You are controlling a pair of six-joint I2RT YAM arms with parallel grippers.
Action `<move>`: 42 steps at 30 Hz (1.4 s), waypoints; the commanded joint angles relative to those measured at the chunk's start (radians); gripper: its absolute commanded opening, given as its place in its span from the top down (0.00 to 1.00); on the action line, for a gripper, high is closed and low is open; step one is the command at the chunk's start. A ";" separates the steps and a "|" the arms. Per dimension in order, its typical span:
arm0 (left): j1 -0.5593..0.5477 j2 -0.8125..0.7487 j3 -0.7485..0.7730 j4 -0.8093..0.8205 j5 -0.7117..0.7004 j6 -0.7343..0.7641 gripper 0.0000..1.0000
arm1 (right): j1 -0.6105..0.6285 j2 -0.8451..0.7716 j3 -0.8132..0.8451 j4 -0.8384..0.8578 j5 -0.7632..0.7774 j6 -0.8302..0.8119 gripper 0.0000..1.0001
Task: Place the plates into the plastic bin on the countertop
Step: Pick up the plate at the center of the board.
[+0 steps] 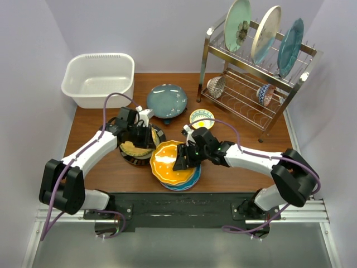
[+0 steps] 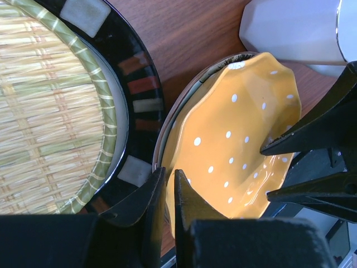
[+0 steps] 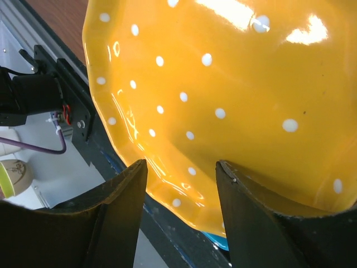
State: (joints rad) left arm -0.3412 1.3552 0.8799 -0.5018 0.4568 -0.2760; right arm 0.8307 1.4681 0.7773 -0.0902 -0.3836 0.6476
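Plate (image 3: pixel 223 84), glossy orange, scalloped, white-dotted, seemingly tilted

- The right pincer (image 1: pixel 186 160) sits over the orange white-dotted plate (image 1: pixel 167 162), which tops a blue plate (image 1: pixel 189 182) near the front of the counter (image 1: pixel 128 178).
- The left pincer (image 1: pixel 139 135) hangs above the black-rimmed plate (image 1: pixel 133 152).
- The white plastic bin (image 1: pixel 97 78) stands far left.
- A dark teal plate (image 1: pixel 167 100) lies mid-counter.
- The wire rack (image 1: pixel 204 67) holds three upright plates (image 1: pixel 237 25).
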 commanded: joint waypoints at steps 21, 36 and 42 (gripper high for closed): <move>0.004 -0.016 -0.035 0.037 0.026 0.020 1.00 | 0.016 -0.015 0.082 -0.080 0.098 -0.040 0.40; 0.014 -0.085 0.040 0.025 -0.113 -0.035 1.00 | 0.016 -0.244 0.040 -0.174 0.238 -0.042 0.28; 0.062 -0.119 0.048 0.011 -0.159 -0.057 1.00 | 0.018 -0.206 0.008 -0.148 0.212 -0.032 0.29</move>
State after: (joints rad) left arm -0.3271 1.2865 0.8711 -0.5240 0.3771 -0.2955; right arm 0.8452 1.2503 0.8108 -0.2371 -0.1734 0.6197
